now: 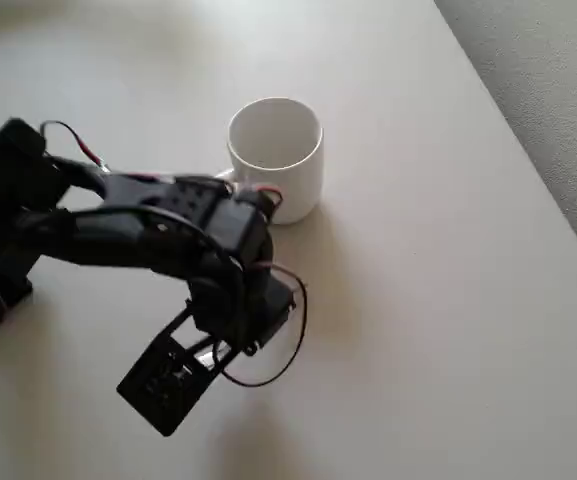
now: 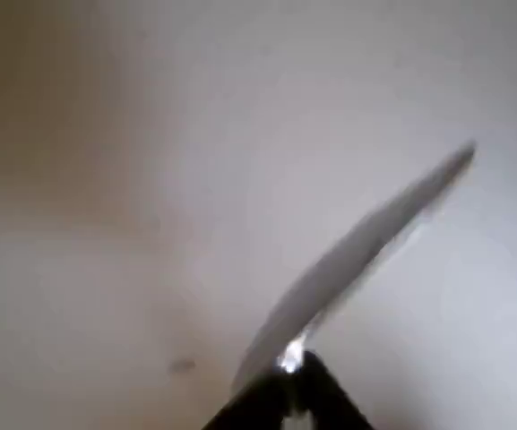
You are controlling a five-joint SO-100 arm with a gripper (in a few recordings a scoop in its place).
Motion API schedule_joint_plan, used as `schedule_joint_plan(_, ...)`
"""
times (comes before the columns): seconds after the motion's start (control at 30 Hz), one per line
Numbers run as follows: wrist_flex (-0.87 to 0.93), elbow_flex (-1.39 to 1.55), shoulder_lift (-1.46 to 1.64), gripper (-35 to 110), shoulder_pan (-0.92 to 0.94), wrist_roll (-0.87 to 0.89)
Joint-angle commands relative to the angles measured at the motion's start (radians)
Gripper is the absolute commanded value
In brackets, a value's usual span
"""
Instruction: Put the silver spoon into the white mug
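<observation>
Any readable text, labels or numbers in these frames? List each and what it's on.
None readable. The mug is plain white, the arm plain black, and the table bare of marks. The wrist view is blurred; the spoon, shut in the end effector, shows no legible marking.

Black arm (image 1: 158, 235), red and black cables (image 1: 286, 330)

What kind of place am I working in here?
Probably a home or office room: a plain pale table, grey carpet-like floor beside it, a mug, and a spoon pinched in the gripper.
</observation>
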Motion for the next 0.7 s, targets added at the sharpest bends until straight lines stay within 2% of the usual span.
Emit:
schedule_joint_plan(0.0,0.021,-0.015,0.307,-2,-0.021,-0.017)
schedule_joint_plan(0.43,0.021,0.166,0.796,-2,-0.235,-0.011)
schedule_joint_plan(0.67,0.021,0.224,0.925,-2,-0.310,-0.011)
